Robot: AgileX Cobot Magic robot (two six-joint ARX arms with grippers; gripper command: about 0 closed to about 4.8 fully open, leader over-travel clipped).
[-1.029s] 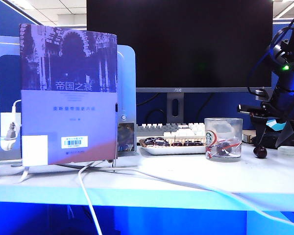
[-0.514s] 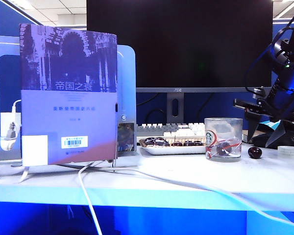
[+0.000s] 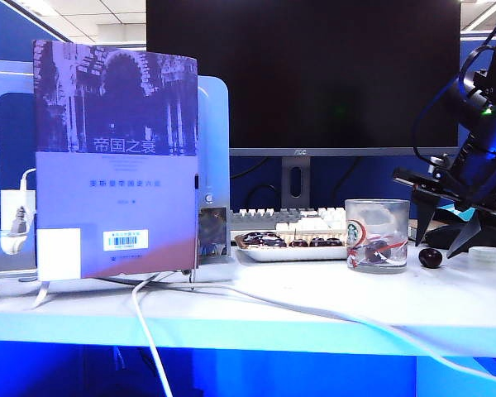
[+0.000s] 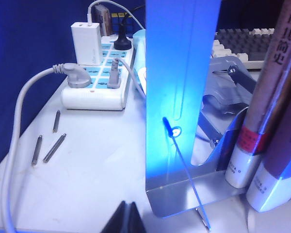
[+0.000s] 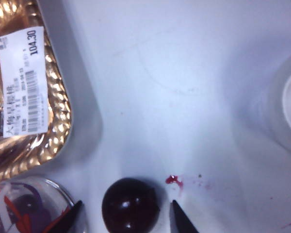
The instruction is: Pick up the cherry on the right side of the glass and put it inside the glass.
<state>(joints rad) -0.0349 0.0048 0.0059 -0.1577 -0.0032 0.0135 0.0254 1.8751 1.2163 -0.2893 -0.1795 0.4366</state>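
white desk (image 3: pixel 256 310); dark monitor (image 3: pixel 302 74) on stand at rear; blue partition wall (image 3: pixel 4 29) behind; ceiling panels with light strip (image 3: pixel 37 7); bluish cast overall.

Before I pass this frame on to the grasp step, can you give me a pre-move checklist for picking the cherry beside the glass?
1. Right gripper open: ok, fingers about half spread.
2. Cherry between the fingertips: ok in the right wrist view, one tip on either side.
3. Fingers clear of the glass: cannot tell; one fingertip sits close to its rim in the right wrist view.
4. Cherry resting free on the table: ok, right of the glass, apart from it.
5. Glass upright with open mouth: ok; something dark already lies inside.
6. Left gripper out of the way: ok, beside the metal bookend, shut.
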